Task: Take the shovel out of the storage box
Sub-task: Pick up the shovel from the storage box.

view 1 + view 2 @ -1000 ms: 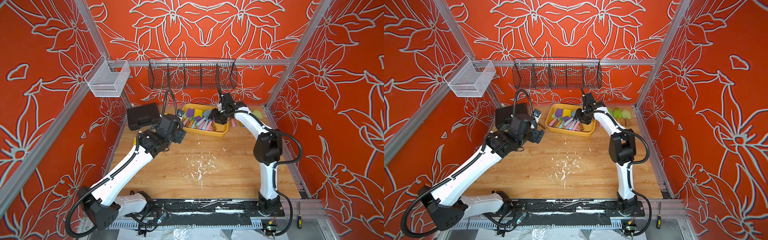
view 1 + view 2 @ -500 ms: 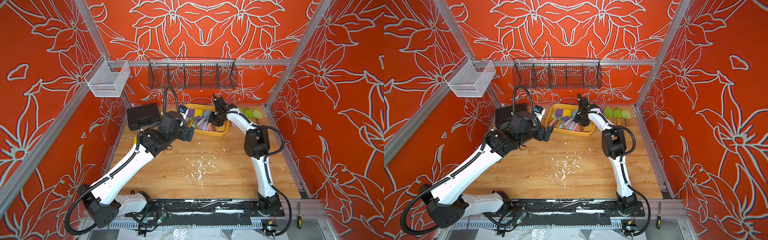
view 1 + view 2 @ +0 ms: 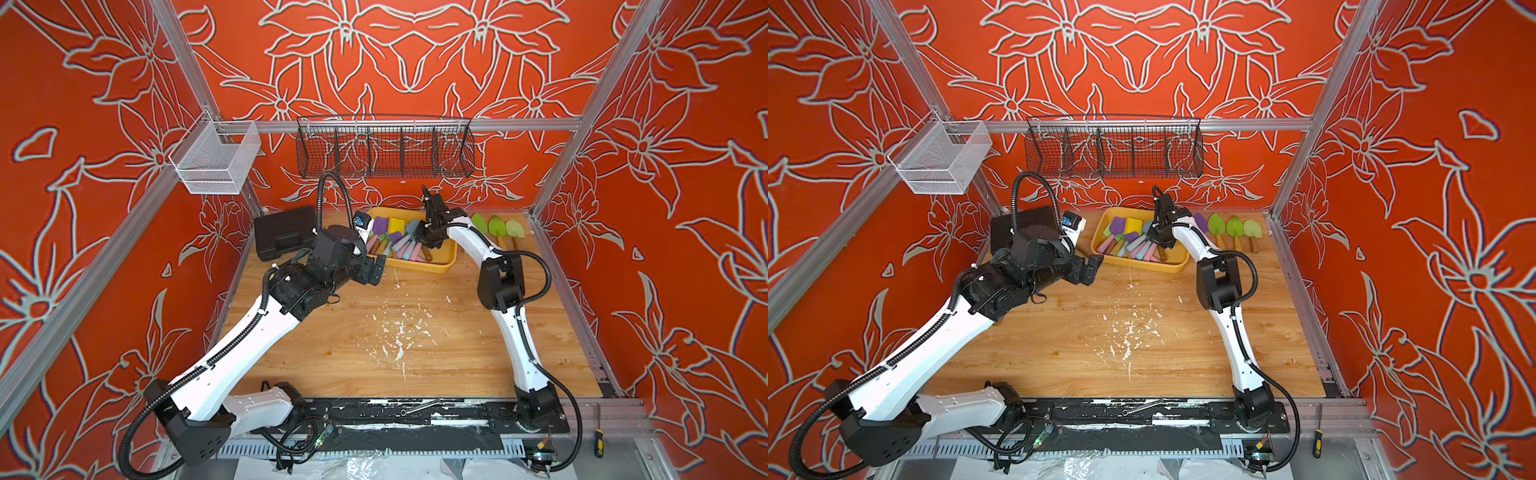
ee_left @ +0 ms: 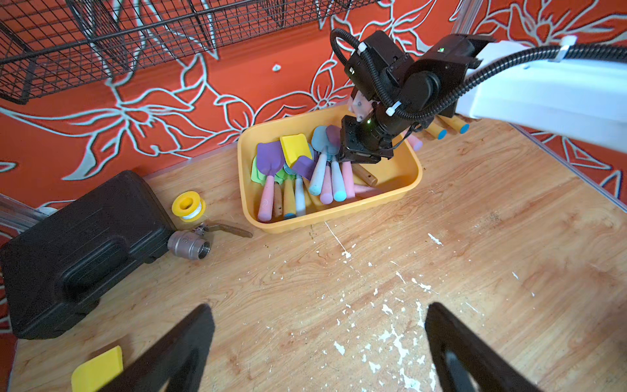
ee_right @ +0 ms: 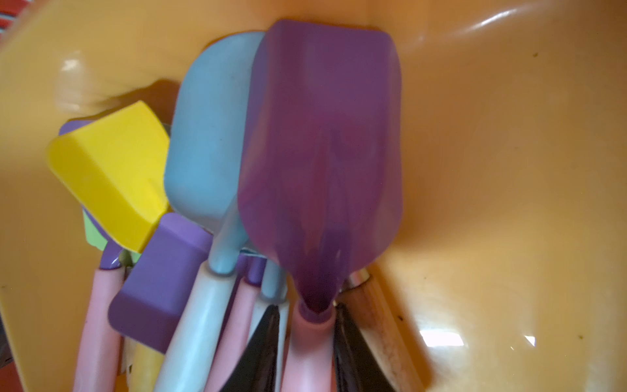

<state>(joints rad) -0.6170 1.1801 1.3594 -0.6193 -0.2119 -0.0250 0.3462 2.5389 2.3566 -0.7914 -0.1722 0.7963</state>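
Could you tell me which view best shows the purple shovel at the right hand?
The right wrist view: the purple shovel fills it, handle between the right hand's fingers. The left wrist view shows it small; the top views barely.

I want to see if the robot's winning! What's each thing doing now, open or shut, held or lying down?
storage box: on the table, holding a pile of shovels.
purple shovel: lying in the box, not lifted yet.
right gripper: in the box, fingers either side of the purple shovel's pink handle; grip unclear.
left gripper: open, holding nothing.
black case: shut.
green shovels: on the table outside the box.
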